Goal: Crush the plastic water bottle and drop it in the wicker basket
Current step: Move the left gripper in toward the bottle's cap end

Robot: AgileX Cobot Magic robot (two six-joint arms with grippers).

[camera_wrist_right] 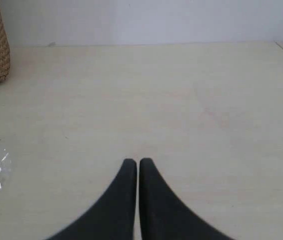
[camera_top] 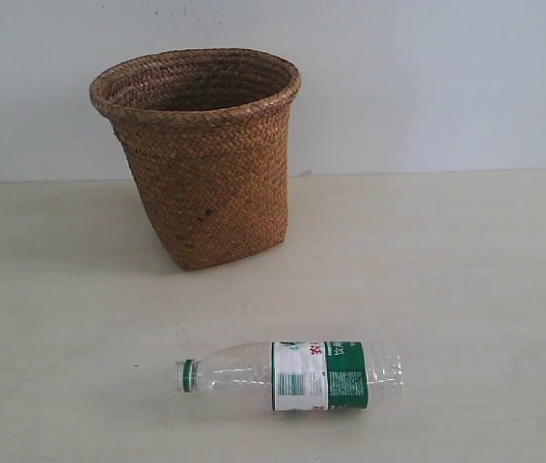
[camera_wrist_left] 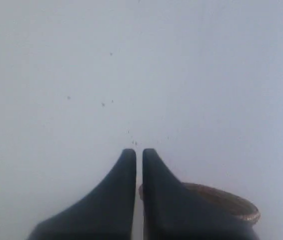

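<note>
Clear plastic glints low on the pale table [camera_top: 466, 270]: the plastic water bottle [camera_top: 292, 376] lies on its side, uncrushed, its open mouth [camera_top: 188, 375] pointing to 9 o'clock and its base to 3 o'clock. The wicker basket [camera_top: 205, 193] stands upright well apart from it, at about 11 o'clock from the bottle, mouth open and nothing over it.

Neither arm shows in the exterior view. The left gripper [camera_wrist_left: 139, 152] is clenched with nothing between its fingers, looking at the wall with the basket rim just beyond it. The right gripper [camera_wrist_right: 138, 162] is likewise pinched together and empty above bare tabletop, the bottle's base only at the edge of its camera.

From where I stand, the work is yet to begin, so the step is the reach for the bottle. Both claws would need to spread before descending. A round bottle on its side will likely roll, so I would come at it from both ends, 9 and 3 o'clock, and squeeze evenly. With the cap off, air can escape during the crush.
</note>
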